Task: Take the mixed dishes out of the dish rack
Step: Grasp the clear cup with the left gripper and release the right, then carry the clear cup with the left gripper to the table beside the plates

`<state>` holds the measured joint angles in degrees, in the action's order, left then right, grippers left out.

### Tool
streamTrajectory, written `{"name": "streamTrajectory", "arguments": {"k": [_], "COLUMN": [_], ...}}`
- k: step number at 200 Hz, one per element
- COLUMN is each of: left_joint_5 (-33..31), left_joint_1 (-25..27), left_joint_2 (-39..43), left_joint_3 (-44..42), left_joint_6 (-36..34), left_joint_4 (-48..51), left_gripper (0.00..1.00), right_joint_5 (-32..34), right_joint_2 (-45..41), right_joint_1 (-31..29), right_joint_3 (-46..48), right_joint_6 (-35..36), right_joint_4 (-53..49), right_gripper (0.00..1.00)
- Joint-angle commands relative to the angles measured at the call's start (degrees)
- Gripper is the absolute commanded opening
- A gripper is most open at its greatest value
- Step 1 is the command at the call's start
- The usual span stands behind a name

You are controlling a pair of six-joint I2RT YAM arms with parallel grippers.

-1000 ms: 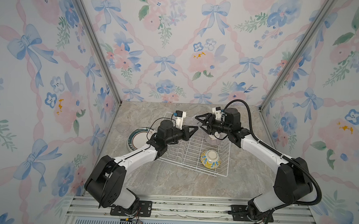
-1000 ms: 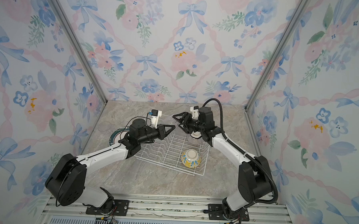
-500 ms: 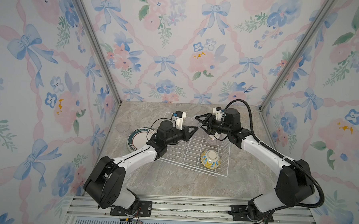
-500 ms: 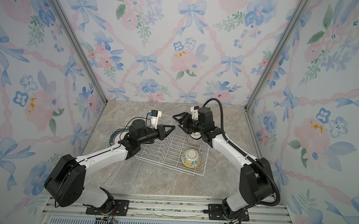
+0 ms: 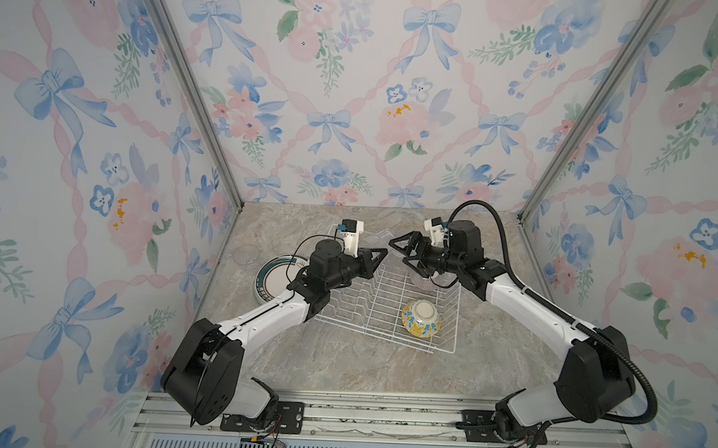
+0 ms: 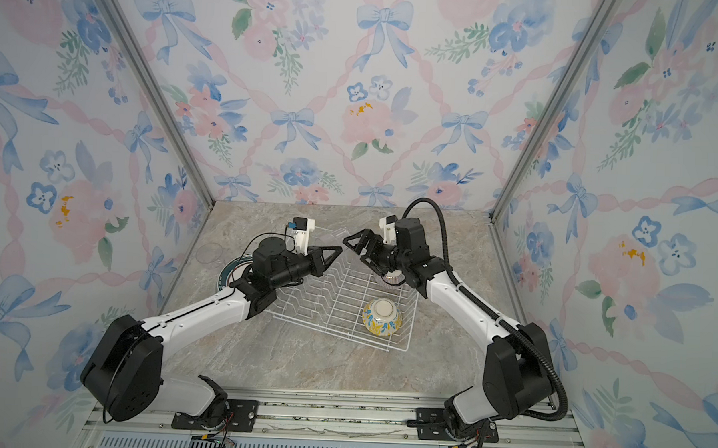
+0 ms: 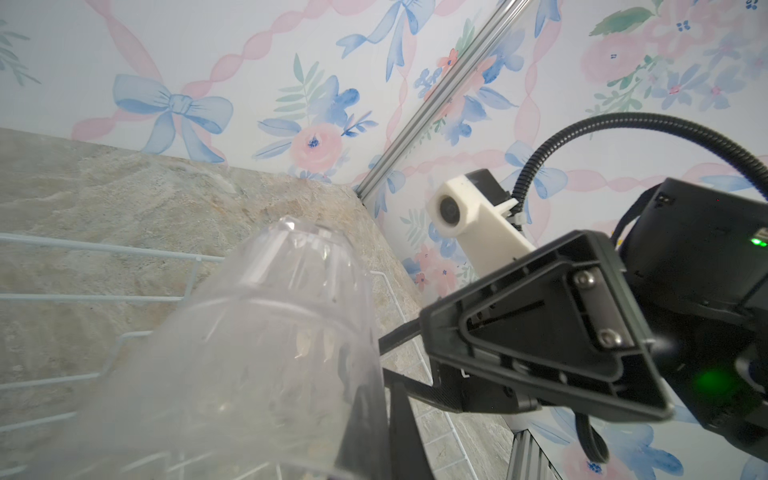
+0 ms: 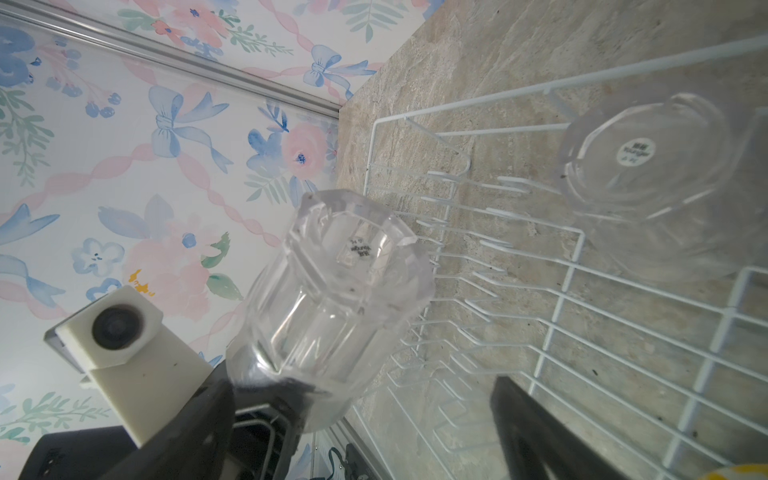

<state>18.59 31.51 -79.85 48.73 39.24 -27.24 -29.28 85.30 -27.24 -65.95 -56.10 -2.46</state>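
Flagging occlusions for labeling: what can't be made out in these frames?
Both top views: left arm covers part of the plate.
Both top views: striped bowl mostly under the right arm.
Left wrist view: held cup blurred, cut off by the edge.
Right wrist view: yellow bowl only a sliver at the edge.

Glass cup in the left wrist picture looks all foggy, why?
Left wrist view: the glass cup sits very close to the lens, so its near end is out of focus; right wrist view: it looks sharp, base sticker visible.
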Motion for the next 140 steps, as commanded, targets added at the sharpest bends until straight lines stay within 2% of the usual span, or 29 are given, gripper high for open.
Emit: {"name": "streamTrajectory", "arguments": {"k": [1, 35, 81, 101, 140], "left_joint_5": [-2.9, -9.5, -28.9, -31.8, -31.3], "left_joint_1": [-1.1, -3.0, -5.3, -10.6, -24.1], "left_joint_2": [3.2, 7.4, 16.9, 20.1, 22.9], "left_joint_3": [-0.5, 0.4, 3.3, 3.0, 4.2], "left_joint_6": [-2.4, -4.4, -9.6, -8.7, -7.6], "left_joint_4": [2.0, 13.1, 36.1, 42.4, 53.0], "left_gripper": [0.00, 0.00, 0.00, 0.00, 0.00], "right_joint_5": [1.4, 5.5, 10.1, 10.7, 9.7], "right_joint_2": [-2.8, -6.2, -9.0, -9.4, -9.6], "right_joint_1": [0.7, 1.2, 3.1, 3.9, 5.9], "right_joint_3": [0.8, 0.8, 0.0, 0.2, 1.8], "right_joint_6": [3.3, 9.1, 16.0, 17.7, 19.4], "right_joint_4": [-3.2, -9.8, -17.7, -18.6, -17.3], "right_gripper": [1.00, 1.00, 0.99, 0.99, 0.98]}}
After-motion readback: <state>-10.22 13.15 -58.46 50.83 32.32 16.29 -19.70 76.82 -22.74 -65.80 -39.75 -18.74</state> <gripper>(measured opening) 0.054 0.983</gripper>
